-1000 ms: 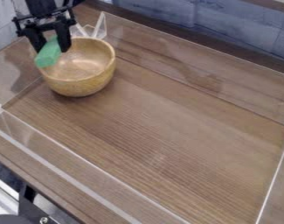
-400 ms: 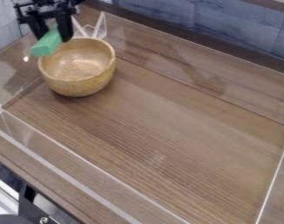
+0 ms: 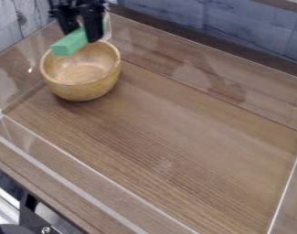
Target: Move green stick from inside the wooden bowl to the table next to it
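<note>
The green stick (image 3: 71,43) hangs tilted in the air over the far rim of the wooden bowl (image 3: 81,72), with my black gripper (image 3: 79,33) shut on its upper end. The bowl stands at the far left of the brown wood-grain table (image 3: 175,137), and its pale inside shows nothing in it. The gripper points steeply down from the top edge of the picture, and its upper part is cut off there.
Low clear plastic walls (image 3: 224,64) border the table on all sides. A wide stretch of bare wood lies to the right of the bowl and in front of it.
The gripper has lifted the green stick out of the bowl's left side, carried it up and to the right over the far rim, and rolled, so the stick now tilts differently.
</note>
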Robot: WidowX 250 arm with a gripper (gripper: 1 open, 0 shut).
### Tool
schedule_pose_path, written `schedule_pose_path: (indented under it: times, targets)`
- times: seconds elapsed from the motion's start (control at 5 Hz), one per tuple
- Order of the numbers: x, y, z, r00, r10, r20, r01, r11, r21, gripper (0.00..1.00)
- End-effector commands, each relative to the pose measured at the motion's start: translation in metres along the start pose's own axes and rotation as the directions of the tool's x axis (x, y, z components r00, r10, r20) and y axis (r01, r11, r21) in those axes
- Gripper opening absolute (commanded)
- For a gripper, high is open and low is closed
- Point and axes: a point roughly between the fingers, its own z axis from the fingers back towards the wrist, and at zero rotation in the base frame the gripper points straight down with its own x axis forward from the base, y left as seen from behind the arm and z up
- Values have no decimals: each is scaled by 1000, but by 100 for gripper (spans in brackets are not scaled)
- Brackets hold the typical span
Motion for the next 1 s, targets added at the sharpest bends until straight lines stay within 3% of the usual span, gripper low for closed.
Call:
schedule_pose_path:
  times: [0.0, 0.4, 0.6, 0.8]
  targets:
    - [-6, -28, 25, 992, -113, 60, 111, 993, 44, 0]
    - [1, -90, 6, 971, -238, 12, 237, 970, 53, 0]
    - [0, -105, -19, 965, -263, -5, 263, 963, 66, 0]
    - [-2, -100, -44, 960, -279, -19, 279, 957, 81, 0]
